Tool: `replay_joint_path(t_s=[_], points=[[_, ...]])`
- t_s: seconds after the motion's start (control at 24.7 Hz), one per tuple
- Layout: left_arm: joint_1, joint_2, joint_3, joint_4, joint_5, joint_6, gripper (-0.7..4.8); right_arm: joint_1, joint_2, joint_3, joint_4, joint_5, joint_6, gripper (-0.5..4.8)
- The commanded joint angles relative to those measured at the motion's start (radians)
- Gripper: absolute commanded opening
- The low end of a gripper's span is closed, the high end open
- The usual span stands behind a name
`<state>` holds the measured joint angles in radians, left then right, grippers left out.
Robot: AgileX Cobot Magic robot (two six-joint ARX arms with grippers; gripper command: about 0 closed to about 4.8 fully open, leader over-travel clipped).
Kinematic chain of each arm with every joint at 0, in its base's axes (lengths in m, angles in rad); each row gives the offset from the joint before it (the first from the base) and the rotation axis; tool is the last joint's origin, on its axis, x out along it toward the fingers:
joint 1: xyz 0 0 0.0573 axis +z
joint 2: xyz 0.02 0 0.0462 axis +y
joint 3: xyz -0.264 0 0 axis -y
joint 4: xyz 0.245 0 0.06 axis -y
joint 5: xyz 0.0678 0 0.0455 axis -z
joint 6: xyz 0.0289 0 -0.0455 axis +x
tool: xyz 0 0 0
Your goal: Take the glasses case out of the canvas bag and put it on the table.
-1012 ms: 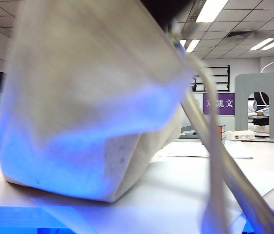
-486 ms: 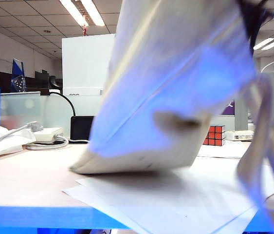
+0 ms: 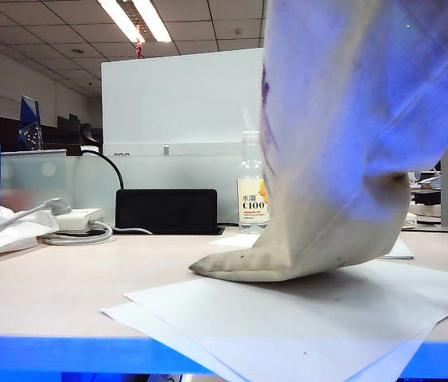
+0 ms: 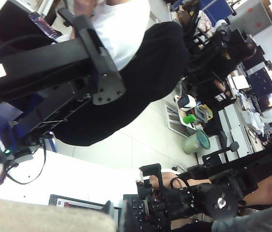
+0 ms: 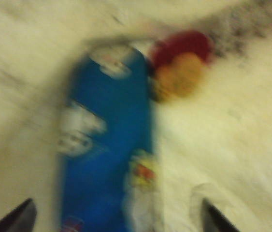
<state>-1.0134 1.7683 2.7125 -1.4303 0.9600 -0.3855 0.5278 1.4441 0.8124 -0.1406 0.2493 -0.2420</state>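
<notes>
The beige canvas bag (image 3: 343,159) hangs at the right of the exterior view, its lower corner resting on the table (image 3: 48,294). Neither gripper shows in that view. In the right wrist view, the blue glasses case (image 5: 107,154), blurred, lies on the bag's canvas (image 5: 232,145) inside the bag. My right gripper (image 5: 116,220) is open, with one dark fingertip on each side of the case and apart from it. In the left wrist view, my left gripper (image 4: 116,212) is shut with a fold of the canvas bag (image 4: 39,215) at its fingers.
A red and orange object (image 5: 181,63) lies beside the case in the bag. White paper sheets (image 3: 303,318) lie under the bag's corner. A drink bottle (image 3: 251,191), a black box (image 3: 166,211) and a white adapter with cable (image 3: 76,219) stand further back.
The bag has swung from the left and middle of the exterior view over to the right. That uncovers the black box and the bottle behind it.
</notes>
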Motion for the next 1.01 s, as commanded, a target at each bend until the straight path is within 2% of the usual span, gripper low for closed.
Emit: replay_joint_path(t_s=[0.04, 0.12, 0.24, 0.32, 0.36, 0.4, 0.49, 0.57, 0.61, 0.65, 0.73, 0.77, 0.89, 0.93, 1.01], points=[[-0.018, -0.031, 0.017, 0.032, 0.102, 0.011, 0.30, -0.051, 0.026, -0.003, 0.063, -0.050, -0.025, 4.79], [-0.023, -0.031, 0.017, 0.031, 0.124, 0.012, 0.30, -0.093, 0.126, -0.003, 0.092, -0.062, -0.024, 4.79], [-0.039, -0.031, 0.017, 0.031, 0.125, 0.011, 0.30, -0.104, 0.324, -0.003, 0.114, -0.069, -0.016, 4.79], [-0.038, -0.031, 0.017, 0.029, 0.124, 0.012, 0.30, -0.104, 0.422, 0.015, 0.121, -0.098, 0.034, 4.79], [-0.037, -0.031, 0.017, 0.031, 0.136, 0.018, 0.30, -0.104, 0.461, 0.032, 0.087, -0.119, 0.037, 2.23], [-0.037, -0.034, 0.017, 0.032, 0.136, 0.039, 0.30, -0.104, 0.472, 0.042, 0.060, -0.156, 0.058, 1.15], [-0.037, -0.038, 0.017, 0.038, 0.092, 0.073, 0.30, -0.101, 0.431, 0.073, 0.005, -0.246, 0.154, 0.71], [-0.035, -0.038, 0.017, 0.017, -0.023, 0.111, 0.30, -0.100, 0.328, 0.075, 0.000, -0.338, 0.209, 0.02], [0.003, -0.040, 0.017, -0.004, -0.143, 0.180, 0.30, -0.095, 0.204, 0.075, -0.002, -0.396, 0.242, -0.08], [0.071, -0.037, 0.016, -0.004, -0.224, 0.188, 0.30, -0.088, 0.066, 0.075, -0.013, -0.436, 0.246, -0.08], [0.183, -0.026, 0.014, -0.005, -0.322, 0.219, 0.30, -0.088, -0.101, 0.074, -0.032, -0.482, 0.249, -0.08], [0.287, -0.004, 0.014, -0.004, -0.354, 0.241, 0.30, -0.088, -0.210, 0.074, -0.046, -0.523, 0.250, -0.08], [0.463, 0.105, 0.012, -0.004, -0.376, 0.303, 0.30, -0.088, -0.364, 0.074, -0.095, -0.621, 0.302, -0.08], [0.495, 0.140, 0.012, -0.004, -0.385, 0.307, 0.30, -0.088, -0.388, 0.074, -0.139, -0.622, 0.302, -0.08], [0.563, 0.186, 0.012, 0.001, -0.485, 0.311, 0.30, -0.088, -0.417, 0.074, -0.281, -0.631, 0.291, -0.08]])
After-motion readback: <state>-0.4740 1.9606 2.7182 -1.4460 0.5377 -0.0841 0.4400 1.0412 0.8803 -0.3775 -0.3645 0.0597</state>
